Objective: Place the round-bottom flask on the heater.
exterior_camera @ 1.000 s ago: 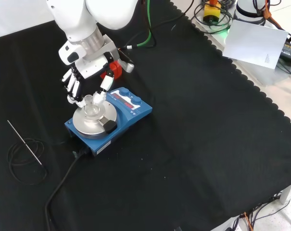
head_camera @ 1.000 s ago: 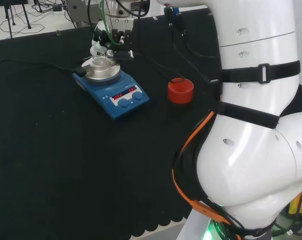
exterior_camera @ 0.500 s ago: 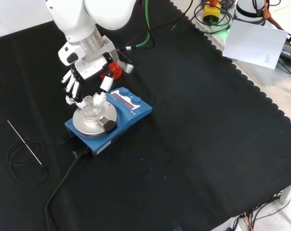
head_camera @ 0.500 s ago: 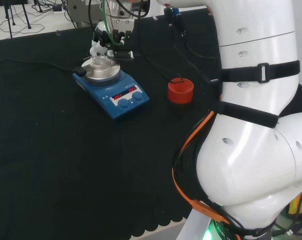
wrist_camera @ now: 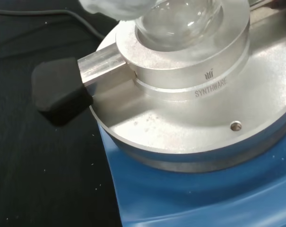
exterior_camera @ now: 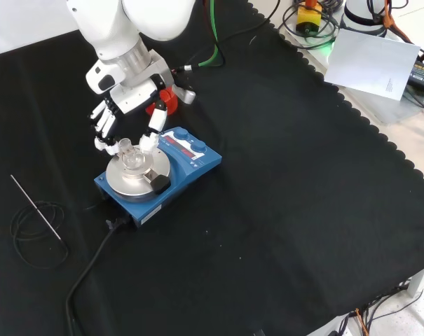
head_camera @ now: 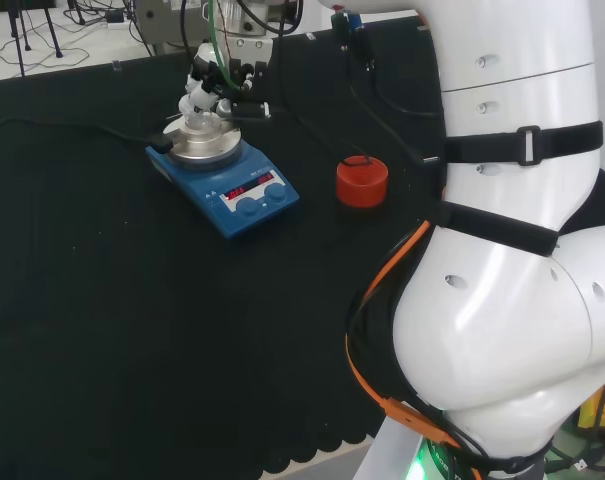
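The blue heater [exterior_camera: 158, 173] is standing on the black surface [exterior_camera: 282, 210] with much open cloth around it; the scalloped edge is lying well apart. A red ribbed stand [head_camera: 362, 182] is sitting near the heater, to its right in the head view, and a thin rod with a coiled wire [exterior_camera: 36, 220] is lying to its left in the front view. The hand [exterior_camera: 124, 119] is hovering just above the heater, pointing down, and its fingers [exterior_camera: 150, 129] are spread on both sides of the round-bottom flask [exterior_camera: 133, 158], relaxed, not closing on it. The flask is sitting in the metal block [wrist_camera: 190, 61] on the heater's plate, with its neck pointing up.
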Motion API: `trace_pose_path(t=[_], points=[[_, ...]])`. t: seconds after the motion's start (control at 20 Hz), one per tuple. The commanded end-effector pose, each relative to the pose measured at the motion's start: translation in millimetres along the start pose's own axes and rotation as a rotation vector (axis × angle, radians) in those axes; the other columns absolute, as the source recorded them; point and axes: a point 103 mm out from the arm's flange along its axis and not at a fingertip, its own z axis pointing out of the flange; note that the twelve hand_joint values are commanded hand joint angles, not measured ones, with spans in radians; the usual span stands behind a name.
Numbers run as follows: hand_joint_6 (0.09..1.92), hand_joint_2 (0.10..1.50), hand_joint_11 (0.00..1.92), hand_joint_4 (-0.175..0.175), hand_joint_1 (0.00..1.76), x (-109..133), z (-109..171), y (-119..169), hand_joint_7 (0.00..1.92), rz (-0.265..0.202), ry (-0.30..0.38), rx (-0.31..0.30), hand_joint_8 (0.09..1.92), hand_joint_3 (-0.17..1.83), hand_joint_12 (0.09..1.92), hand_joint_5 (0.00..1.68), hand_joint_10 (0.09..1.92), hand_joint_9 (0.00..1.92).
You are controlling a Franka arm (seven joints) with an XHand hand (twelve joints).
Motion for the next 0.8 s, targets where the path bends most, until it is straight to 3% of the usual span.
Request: trace_pose_path(t=[0.05,0.4,0.55,0.65,0.8], points=[[0.68,0.95,0.17,-0.057,0.89,-1.6,-3.6,-3.5,0.35,0.009,-0.002,0.011,0.65,-0.17,1.34,0.45,0.64,0.55],[0.59,0.94,0.15,-0.055,0.87,-5.4,-0.9,-4.7,0.32,0.02,-0.005,0.046,0.65,-0.17,1.34,0.43,0.66,0.53],[0.34,0.94,0.08,-0.043,0.86,-6.7,3.9,-2.8,0.21,0.026,-0.014,0.104,0.65,-0.17,1.37,0.3,0.7,0.44],[0.17,0.94,0.03,-0.031,0.85,-7.0,5.7,-2.7,0.12,0.026,-0.014,0.104,0.64,-0.17,1.38,0.23,0.74,0.36],[0.09,0.94,0.0,-0.022,0.84,-7.2,5.4,-2.7,0.05,0.028,-0.01,0.104,0.63,-0.17,1.37,0.22,0.76,0.29]])
